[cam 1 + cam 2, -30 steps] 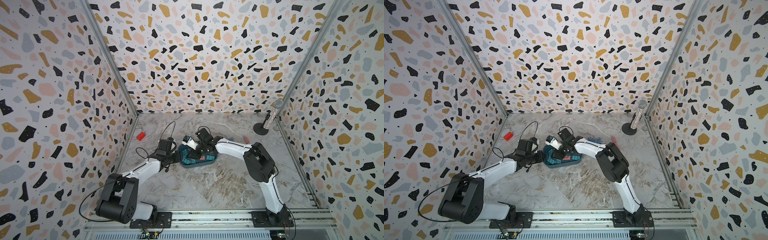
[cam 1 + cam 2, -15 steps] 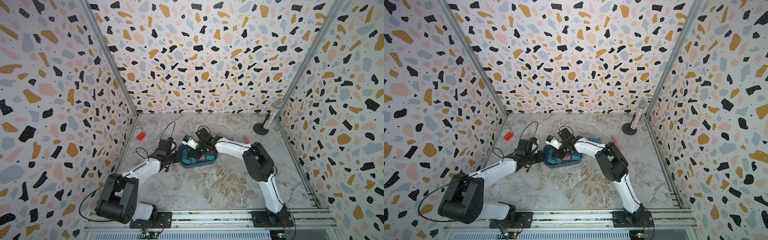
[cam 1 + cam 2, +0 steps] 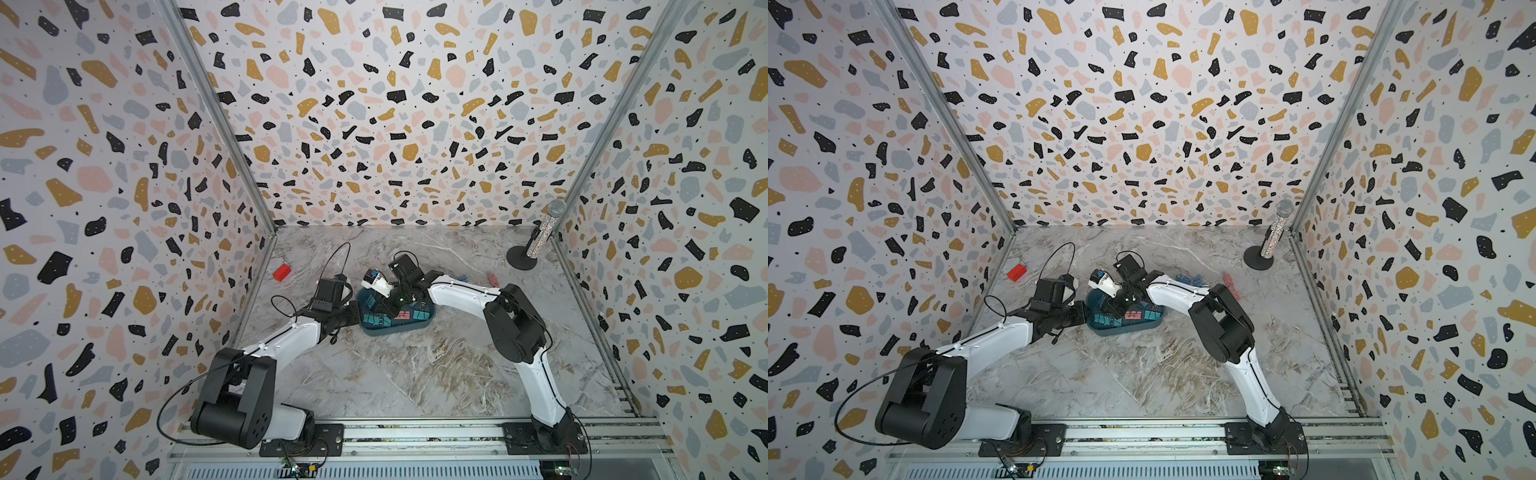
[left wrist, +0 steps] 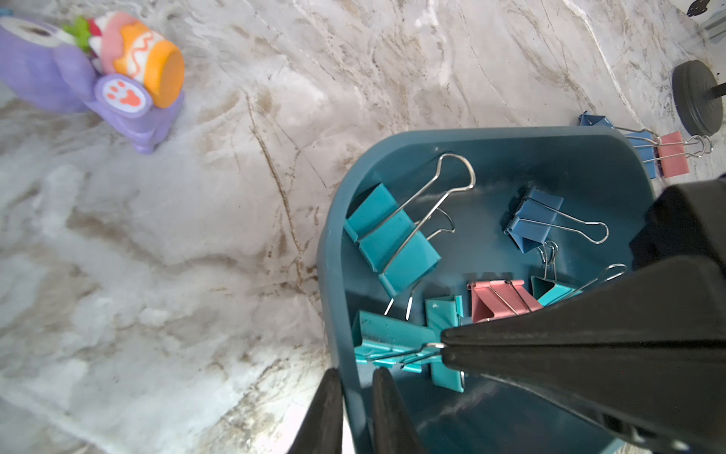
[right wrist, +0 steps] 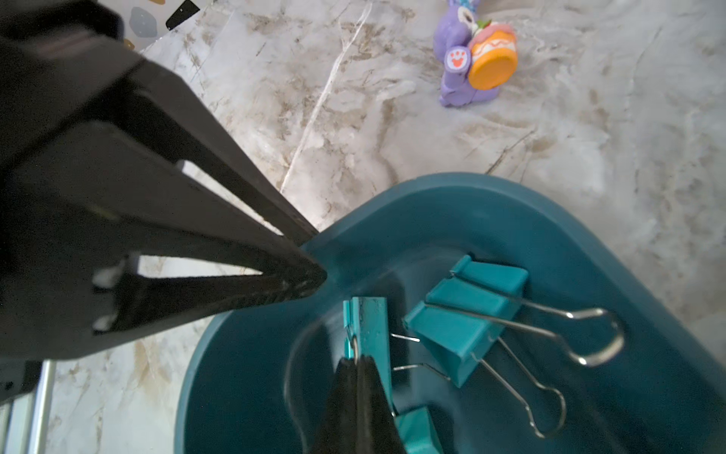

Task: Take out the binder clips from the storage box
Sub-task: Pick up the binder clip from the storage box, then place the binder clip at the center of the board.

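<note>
Storage box (image 3: 395, 330): frame centre, both top views.
Left jaws: clamped on its wall.
Right jaws: I see them gripping a teal binder clip (image 5: 369, 322).

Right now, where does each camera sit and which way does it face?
Top views: high over the front rail, looking down toward the back wall; both arms whole, storage box between them.
Left wrist: on left arm, looking along left gripper clamped on storage box rim.
Right wrist: on right arm, looking along right gripper shut on a teal binder clip.
Shared: both wrist views show the purple-and-orange toy.
</note>
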